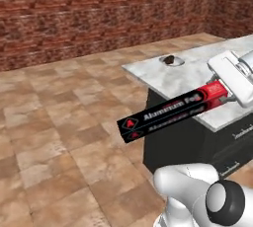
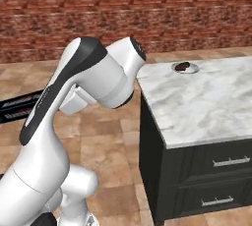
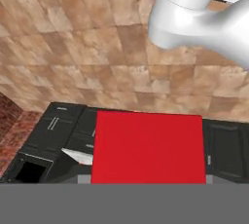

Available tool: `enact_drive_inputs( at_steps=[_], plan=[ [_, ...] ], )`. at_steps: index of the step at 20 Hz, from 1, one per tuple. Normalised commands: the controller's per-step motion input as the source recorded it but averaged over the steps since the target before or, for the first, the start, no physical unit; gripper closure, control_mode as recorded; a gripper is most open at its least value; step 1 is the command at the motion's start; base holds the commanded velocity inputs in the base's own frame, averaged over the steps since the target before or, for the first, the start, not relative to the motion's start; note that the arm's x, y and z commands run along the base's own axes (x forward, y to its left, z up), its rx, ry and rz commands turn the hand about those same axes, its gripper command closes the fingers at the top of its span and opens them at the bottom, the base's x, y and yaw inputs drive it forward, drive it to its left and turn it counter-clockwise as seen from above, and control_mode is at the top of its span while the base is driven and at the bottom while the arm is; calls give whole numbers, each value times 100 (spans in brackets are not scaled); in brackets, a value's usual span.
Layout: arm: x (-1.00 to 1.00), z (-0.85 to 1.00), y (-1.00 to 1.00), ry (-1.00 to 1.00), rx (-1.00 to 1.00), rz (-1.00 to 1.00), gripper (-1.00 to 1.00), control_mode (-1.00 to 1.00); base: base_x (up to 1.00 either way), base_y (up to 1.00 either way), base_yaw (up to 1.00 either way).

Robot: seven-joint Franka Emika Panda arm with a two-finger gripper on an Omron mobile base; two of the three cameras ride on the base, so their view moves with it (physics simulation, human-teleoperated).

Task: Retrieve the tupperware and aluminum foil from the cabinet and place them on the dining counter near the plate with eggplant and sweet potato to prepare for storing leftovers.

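Your marble dining surface (image 1: 178, 75) sits ahead over its dark drawer base, brick wall and tiled floor behind, with the arm carrying its load in from the side.

The aluminum foil (image 1: 170, 111) hangs in the air, a long slim black box lying roughly level. Its black end juts out past the surface's edge over the floor; its red end sits at the pincer (image 1: 226, 94). From the left base view the pincer is clamped on that red end, and the hand view shows the red face pressed up against the camera.

Expect the box to be light and stiff, cardboard with smooth printed faces, so it should not sag. It may, however, swing or pivot in the grip, because you hold it at one end and nearly all its length hangs beyond the fingers. Squeeze too hard and the thin walls could dent. A hold nearer the middle would balance better; as it stands, move slowly and keep it level.

The plate (image 1: 172, 61) rests near the surface's far corner, small and white, with a dark lump, probably the eggplant (image 1: 169, 59), on it. The box is well apart from it.
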Motion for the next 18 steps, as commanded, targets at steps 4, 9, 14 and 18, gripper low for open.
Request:
enact_drive_inputs(
  at_steps=[4, 9, 14, 18],
  plan=[
    [0, 0, 0, 0, 0, 0, 100, 100, 85, 100, -46],
    [0, 0, 0, 0, 0, 0, 100, 100, 96, 100, -34],
    [0, 0, 0, 0, 0, 0, 100, 100, 100, 100, -22],
    [0, 0, 0, 0, 0, 0, 100, 100, 100, 100, -21]
  ],
)
